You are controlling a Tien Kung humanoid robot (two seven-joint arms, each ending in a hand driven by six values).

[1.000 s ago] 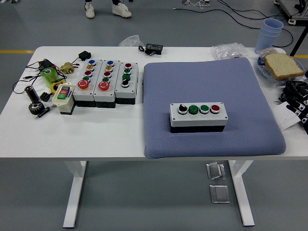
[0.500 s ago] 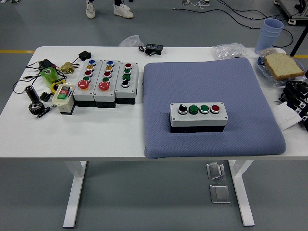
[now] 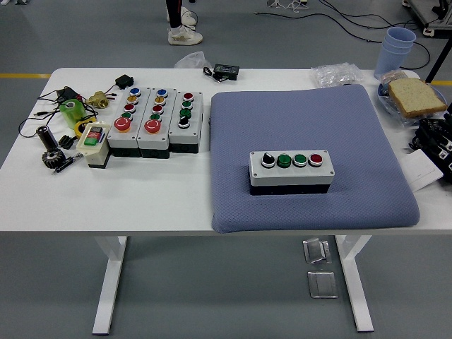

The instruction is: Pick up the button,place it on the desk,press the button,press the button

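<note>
Button box [image 3: 290,169] with four buttons, black, green, green and red, sits on the blue pad [image 3: 311,120], toward its 6 o'clock edge. Right hand [image 3: 436,141] is held above the table's 3 o'clock edge; its finger state cannot be told. At 1 o'clock stacked blue cups [image 3: 396,46] stand behind a plate [image 3: 387,98] holding bread [image 3: 415,96]. No writing is readable.

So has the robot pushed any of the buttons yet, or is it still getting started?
Looks barely started. The four-button box already sits on the blue pad, placed ready. Nothing is in hand: the right hand is at the table's right edge, far from the box. Whether any button was pressed can't be told. Reaching over and both presses seem left.
</note>
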